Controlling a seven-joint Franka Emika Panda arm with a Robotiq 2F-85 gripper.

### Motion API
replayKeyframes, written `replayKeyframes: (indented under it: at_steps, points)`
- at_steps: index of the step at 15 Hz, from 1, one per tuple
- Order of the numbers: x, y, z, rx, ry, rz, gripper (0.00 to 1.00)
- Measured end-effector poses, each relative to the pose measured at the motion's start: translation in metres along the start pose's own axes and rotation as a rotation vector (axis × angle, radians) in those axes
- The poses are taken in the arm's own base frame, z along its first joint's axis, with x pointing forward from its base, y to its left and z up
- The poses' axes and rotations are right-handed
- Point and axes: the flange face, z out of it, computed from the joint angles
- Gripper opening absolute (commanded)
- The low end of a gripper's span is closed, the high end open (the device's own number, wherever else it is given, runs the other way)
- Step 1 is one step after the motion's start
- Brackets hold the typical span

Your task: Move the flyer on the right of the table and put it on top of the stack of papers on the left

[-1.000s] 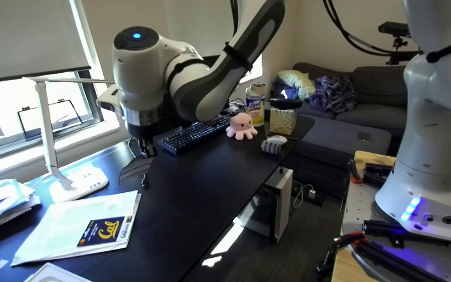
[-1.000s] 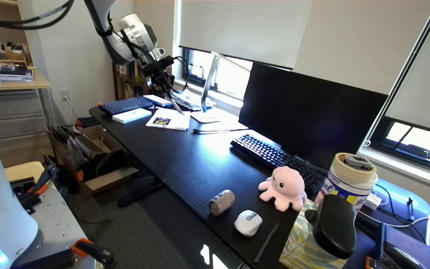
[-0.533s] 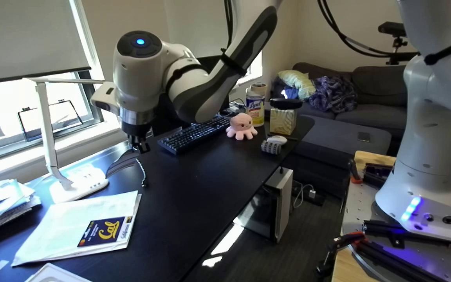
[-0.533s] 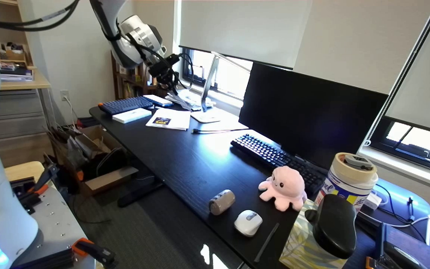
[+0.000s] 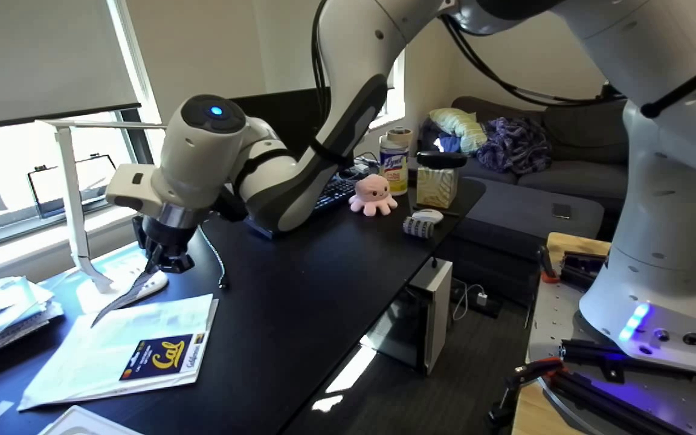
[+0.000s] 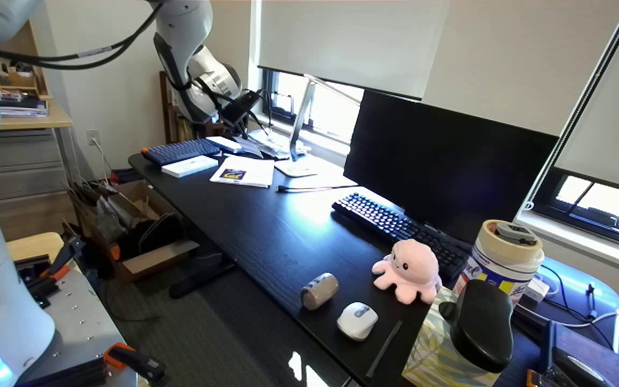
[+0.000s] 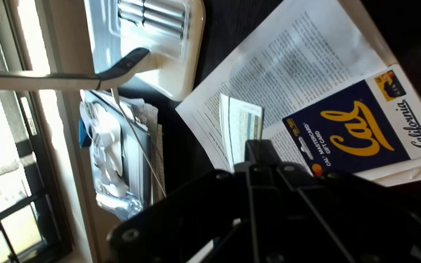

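In the wrist view a pile point(image 7: 135, 160) of mixed papers is lying well left of the fingers point(image 7: 269, 155). The lamp point(image 7: 172, 78) is standing left of them too, nearer, its foot just beside the stack point(image 7: 291, 67).

The flyer point(image 7: 241, 128) is hanging ahead of the gripper point(image 7: 257, 150), whose fingers are pinching it near one edge; exact hold partly hidden. In an exterior view it is bowing downward from the fingers, tip overlapping the stack; touching or not, can't tell. Judging by that bow: light, limp, springy at the bend, easy to crease, perhaps slick. Edge hold is looking right for it. Any regrip would be wanting the middle of one edge, leaving the rest free to settle flat. Main worry: tip catching and buckling under. It is calling for a slanting approach, tip down first, then gentle letting-go.

The stack is spreading ahead and right of the fingers, a card point(image 7: 349, 124) lying on it, farther right. It is seeming the likelier target; pile not ruled out. To the right in an exterior view, keyboard point(image 5: 335, 196) and toy point(image 5: 373, 196) are sitting well apart from the fingers.
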Motion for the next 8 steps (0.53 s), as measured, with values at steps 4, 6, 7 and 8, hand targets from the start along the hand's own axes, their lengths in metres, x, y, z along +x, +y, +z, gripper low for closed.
replayKeyframes:
  at_steps: [4, 6, 7, 8]
  points:
    - [0.002, -0.010, 0.021, 0.002, 0.113, -0.157, 0.00]
    - [0.000, -0.018, 0.029, 0.013, 0.166, -0.238, 0.00]
    - [0.000, -0.023, 0.034, 0.021, 0.185, -0.278, 0.00]
    - [-0.001, -0.027, 0.038, 0.031, 0.199, -0.310, 0.00]
